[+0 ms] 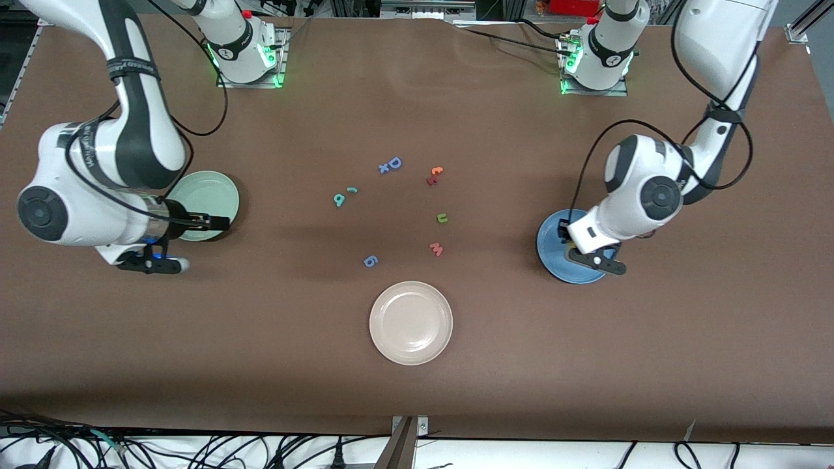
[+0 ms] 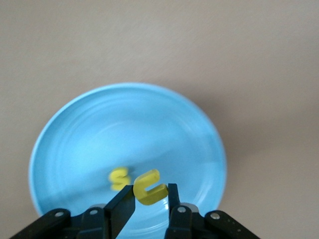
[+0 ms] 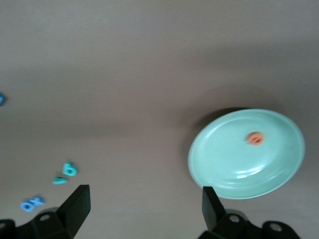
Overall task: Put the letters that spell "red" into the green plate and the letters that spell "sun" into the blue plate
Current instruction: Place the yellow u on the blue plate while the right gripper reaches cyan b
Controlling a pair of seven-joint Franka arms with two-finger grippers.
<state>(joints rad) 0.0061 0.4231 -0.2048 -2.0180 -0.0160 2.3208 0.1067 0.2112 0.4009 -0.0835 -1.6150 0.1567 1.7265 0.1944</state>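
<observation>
Left pincer (image 2: 149, 196) clenched on yellow "n" (image 2: 148, 187) over blue plate (image 2: 199, 129), centre frame; "s" (image 2: 119, 178) already inside. Risk: "n" bounces out. Right pincer (image 3: 144, 204) released, moving.

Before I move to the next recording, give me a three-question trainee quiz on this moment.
1. True or false: the orange "e" already lies in the green plate.
2. What does the left pincer hold over the blue plate? A) the green "u" B) the yellow "n" C) the pink "w"
3. Fill in: the open right pincer hangs beside the green plate and holds ____.

Key
1. True.
2. B; the yellow "n" sits between its fingers, and the yellow "s" already lies in the plate.
3. Nothing; the teal "d" and teal "r" lie on the table.
</observation>
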